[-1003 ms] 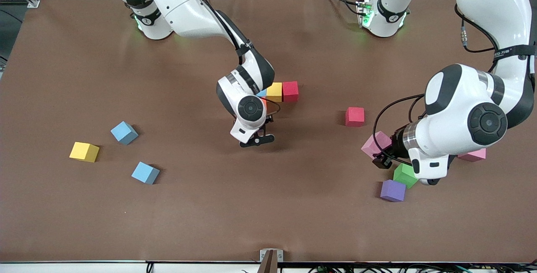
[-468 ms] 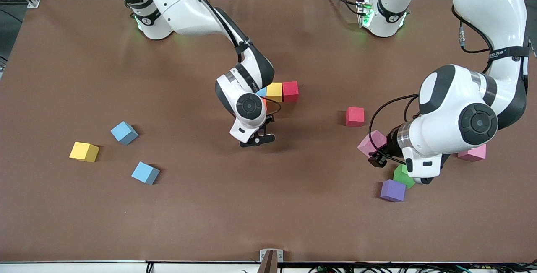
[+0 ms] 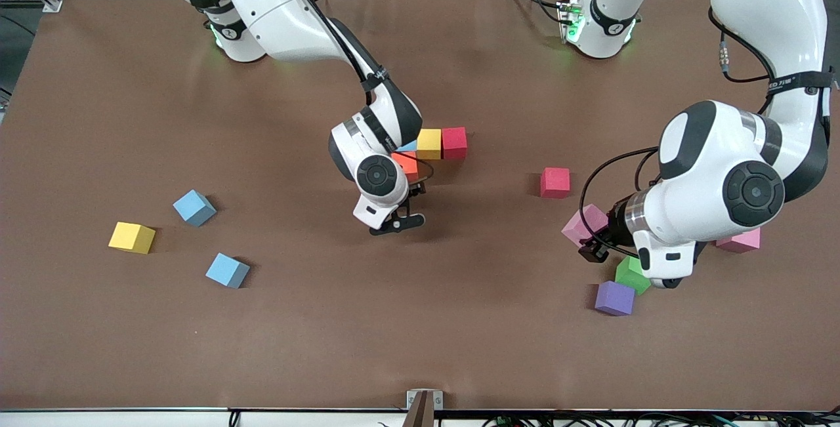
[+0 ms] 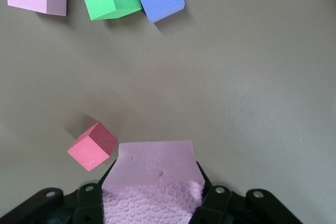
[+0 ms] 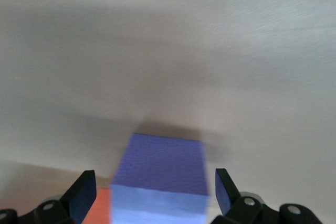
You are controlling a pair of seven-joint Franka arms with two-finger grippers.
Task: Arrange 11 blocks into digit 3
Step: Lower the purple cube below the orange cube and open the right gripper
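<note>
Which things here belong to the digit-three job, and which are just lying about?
Job: pink block in left gripper, over the table; row of yellow and red blocks beside right gripper, jaws open; loose blue, green, purple blocks.
Lying about: metal bracket at table edge.

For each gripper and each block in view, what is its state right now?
Left gripper: shut on pink block, over the table.
Right gripper: open, above the started row.
Started row: blue, yellow and red blocks touching; orange block beside it.
Lone red block: loose on table.
Green block, purple block: loose, close together.
Two blue blocks, yellow block: loose, apart.
</note>
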